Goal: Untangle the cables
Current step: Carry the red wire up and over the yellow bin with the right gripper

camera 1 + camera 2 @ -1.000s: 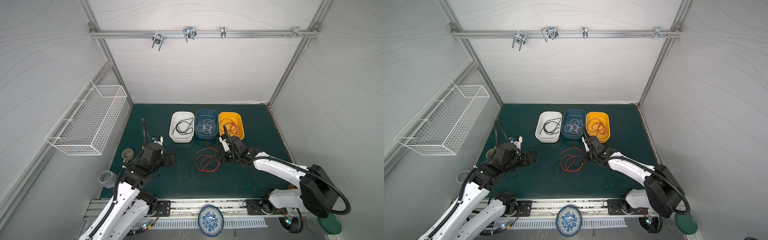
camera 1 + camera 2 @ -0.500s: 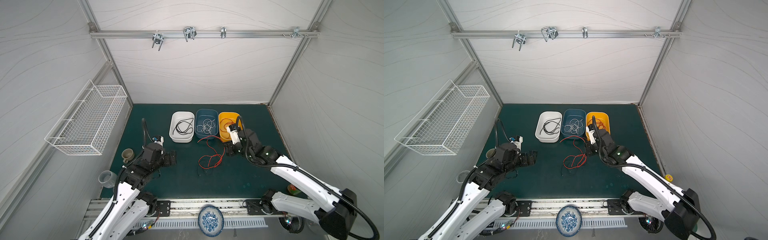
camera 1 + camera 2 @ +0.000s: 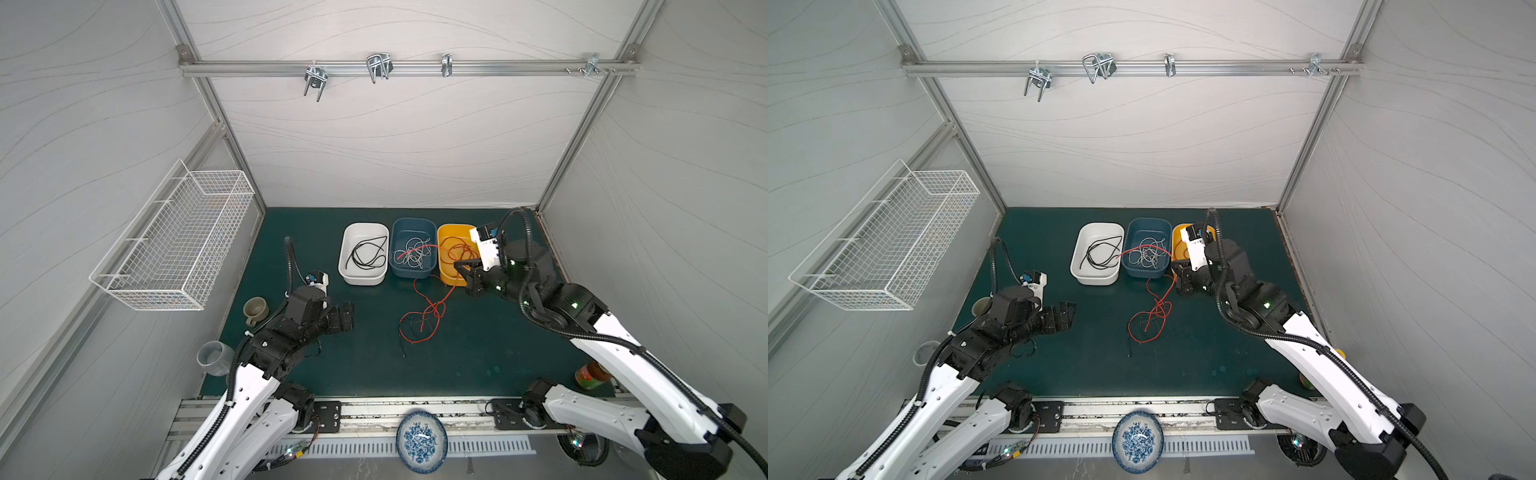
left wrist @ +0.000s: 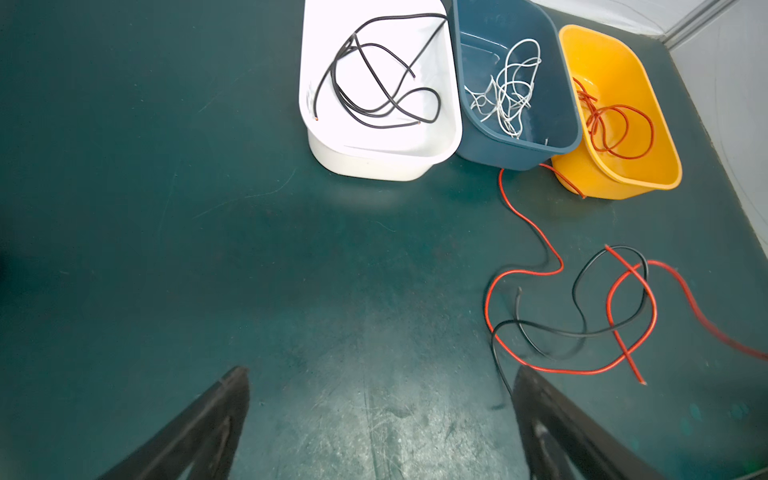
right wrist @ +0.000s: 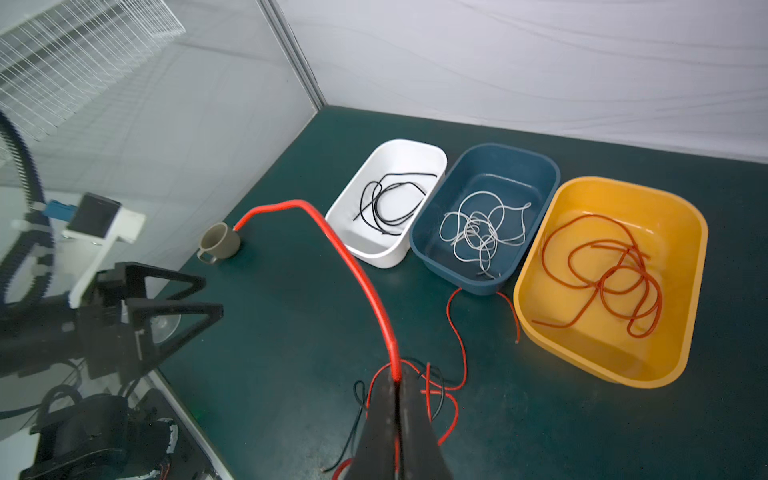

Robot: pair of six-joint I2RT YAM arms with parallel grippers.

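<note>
Since a second ago the right gripper (image 5: 397, 380) has swung toward the yellow tray (image 4: 631, 187), clamped on a red cable (image 5: 353, 262) knotted with a black cable (image 4: 582, 333) mid-mat; left gripper (image 4: 380, 370) idles agape; next, probably: tug free, drop in tray.

Smooth glossy plastic trays (image 4: 374, 164), matt scuffed table mat (image 4: 208, 249), smooth-sheathed cables (image 5: 360, 270), white-coated metal wire basket (image 3: 178, 245).

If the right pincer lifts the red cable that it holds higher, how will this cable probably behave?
Probably floppy but slightly springy: beyond the shut right pincer, the red cable arcs freely in the air. Likely light, being thin. It may drag the black cable, since their loops cross on the mat.
</note>
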